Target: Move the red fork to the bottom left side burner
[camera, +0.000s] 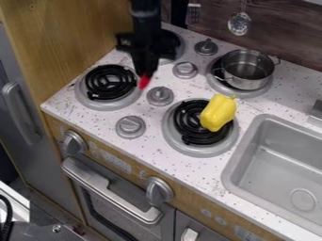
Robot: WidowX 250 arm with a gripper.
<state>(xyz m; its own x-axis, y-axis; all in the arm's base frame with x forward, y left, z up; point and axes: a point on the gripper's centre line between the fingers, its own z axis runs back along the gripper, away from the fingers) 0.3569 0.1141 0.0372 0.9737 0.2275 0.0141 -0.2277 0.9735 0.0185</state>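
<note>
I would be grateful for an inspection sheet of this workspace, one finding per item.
Surface: white speckled countertop.
Job's things: red fork, partly visible, at the gripper's tip; left front burner, black coil.
Clutter: yellow bell pepper on right front burner; metal pot on right rear burner.
Gripper: beside the left front burner, jaws apparently closed on the fork.
Cables: black cable, lower left.
Surroundings: grey sink; slotted spoon hanging behind.

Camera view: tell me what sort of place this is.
Most likely a play kitchen: the speckled counter carries coil burners, a grey sink is set into it, and a long-handled oven door sits below.
</note>
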